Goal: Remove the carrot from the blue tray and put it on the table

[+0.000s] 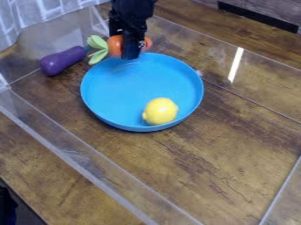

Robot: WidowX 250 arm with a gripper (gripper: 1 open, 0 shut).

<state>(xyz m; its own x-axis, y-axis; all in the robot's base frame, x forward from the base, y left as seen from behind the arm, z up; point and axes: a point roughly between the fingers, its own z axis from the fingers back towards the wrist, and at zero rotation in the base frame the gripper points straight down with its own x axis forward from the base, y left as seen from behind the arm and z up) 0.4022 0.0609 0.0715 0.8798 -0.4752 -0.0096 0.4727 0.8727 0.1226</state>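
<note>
The small orange carrot (116, 44) with its green leafy top (97, 47) hangs in the air over the far left rim of the blue tray (123, 92). My black gripper (126, 46) points straight down and is shut on the carrot, which sticks out to the left between the fingers. The carrot is lifted off the tray floor. Around the tray lies the dark wood-plank table (223, 167) under glossy clear sheets.
A yellow lemon (160, 111) lies in the near right part of the tray. A purple eggplant (62, 60) lies on the table left of the tray, just left of the carrot's leaves. Clear plastic walls run along the left and front.
</note>
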